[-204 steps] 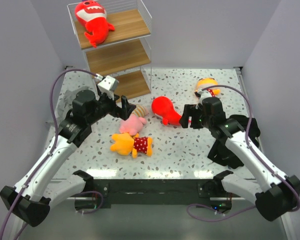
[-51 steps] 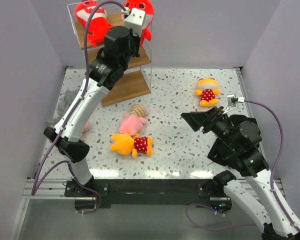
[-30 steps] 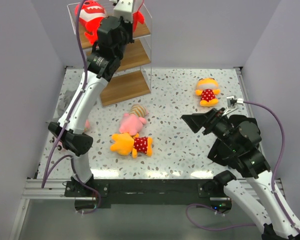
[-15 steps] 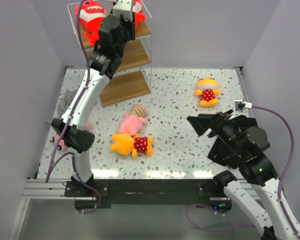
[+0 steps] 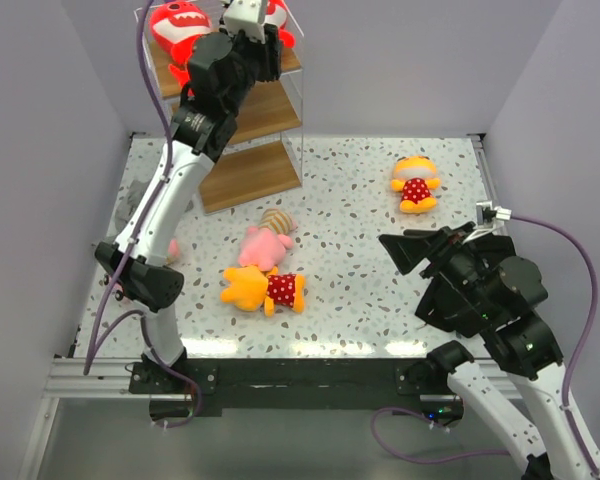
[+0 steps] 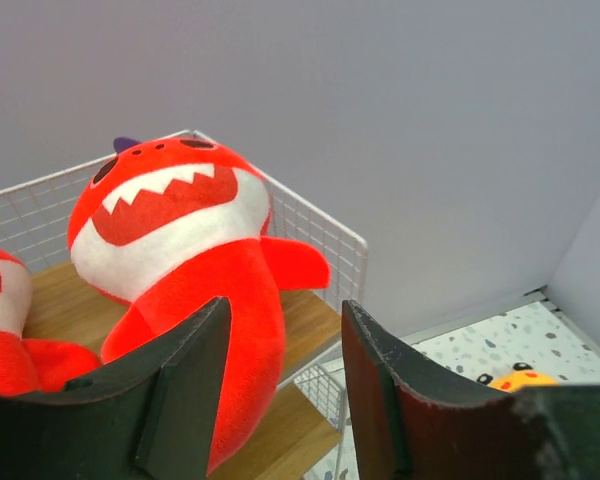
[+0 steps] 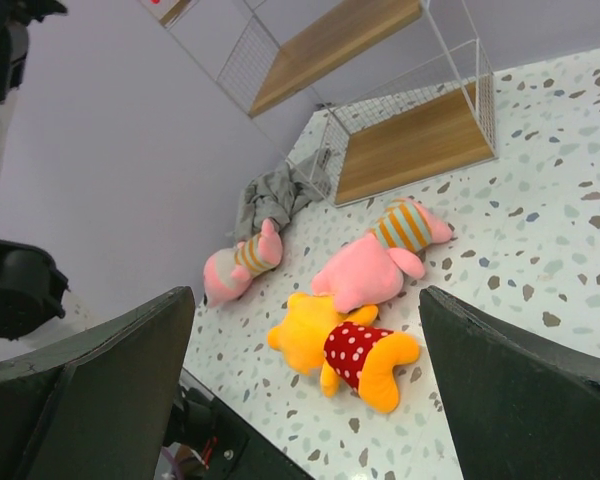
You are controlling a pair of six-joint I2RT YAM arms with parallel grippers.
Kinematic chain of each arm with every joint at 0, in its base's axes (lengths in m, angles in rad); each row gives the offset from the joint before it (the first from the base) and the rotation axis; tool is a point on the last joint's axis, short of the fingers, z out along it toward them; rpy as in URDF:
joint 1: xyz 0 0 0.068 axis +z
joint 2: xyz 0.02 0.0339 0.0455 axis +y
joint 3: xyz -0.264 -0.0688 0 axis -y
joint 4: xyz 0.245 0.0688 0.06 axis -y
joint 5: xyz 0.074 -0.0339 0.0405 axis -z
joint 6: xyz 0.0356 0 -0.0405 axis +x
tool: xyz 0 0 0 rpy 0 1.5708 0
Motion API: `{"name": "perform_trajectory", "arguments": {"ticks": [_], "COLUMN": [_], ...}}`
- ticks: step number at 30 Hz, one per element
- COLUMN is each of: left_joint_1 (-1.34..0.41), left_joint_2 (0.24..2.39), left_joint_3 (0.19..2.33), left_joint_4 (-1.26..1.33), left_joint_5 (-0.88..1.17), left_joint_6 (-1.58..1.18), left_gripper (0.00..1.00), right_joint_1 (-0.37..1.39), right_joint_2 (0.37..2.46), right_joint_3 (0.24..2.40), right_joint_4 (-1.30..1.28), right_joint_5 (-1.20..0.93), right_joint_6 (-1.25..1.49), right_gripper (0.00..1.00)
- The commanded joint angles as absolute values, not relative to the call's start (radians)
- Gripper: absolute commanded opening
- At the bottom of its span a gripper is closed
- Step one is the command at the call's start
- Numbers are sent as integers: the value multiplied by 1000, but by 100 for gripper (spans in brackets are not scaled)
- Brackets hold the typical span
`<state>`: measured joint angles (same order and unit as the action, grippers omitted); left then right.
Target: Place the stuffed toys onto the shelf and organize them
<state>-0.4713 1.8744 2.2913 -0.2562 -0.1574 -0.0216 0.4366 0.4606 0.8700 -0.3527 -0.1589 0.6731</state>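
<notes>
Left gripper (image 6: 285,312), jaws parted and empty, faces the red plush shark (image 6: 180,240) sitting beside a second red shark (image 6: 5,320) on the white-wire wooden shelf (image 6: 310,215), top board. Right gripper (image 7: 305,300) gapes wide toward the yellow polka-dot toy (image 7: 345,350) and pink striped toy (image 7: 380,260).

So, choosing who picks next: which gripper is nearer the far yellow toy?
Right. The right gripper hovers near-left of the far yellow toy; the left gripper is up at the top of the shelf.
</notes>
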Motion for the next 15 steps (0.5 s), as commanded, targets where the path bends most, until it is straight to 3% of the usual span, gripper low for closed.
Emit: {"name": "perform_trajectory", "arguments": {"ticks": [1,6,15], "left_joint_1": [-463,-463,-463], "left_joint_2": [1704,1516,1093], "left_joint_3": [2238,2039,1427], "left_joint_4": [-232,-340,-376], "left_joint_5": [-40,-52,-210], "left_joint_6": [-84,-112,-331], "left_gripper": [58,78,94], "right_joint_1": [437,437,437], "right_joint_2": [483,509,621], "right_joint_3": [928,934,980], "right_joint_4": [-423,-477,-673], "right_joint_5": [-114,-81,35], "right_joint_6": [647,663,673], "right_gripper": [99,98,99]}}
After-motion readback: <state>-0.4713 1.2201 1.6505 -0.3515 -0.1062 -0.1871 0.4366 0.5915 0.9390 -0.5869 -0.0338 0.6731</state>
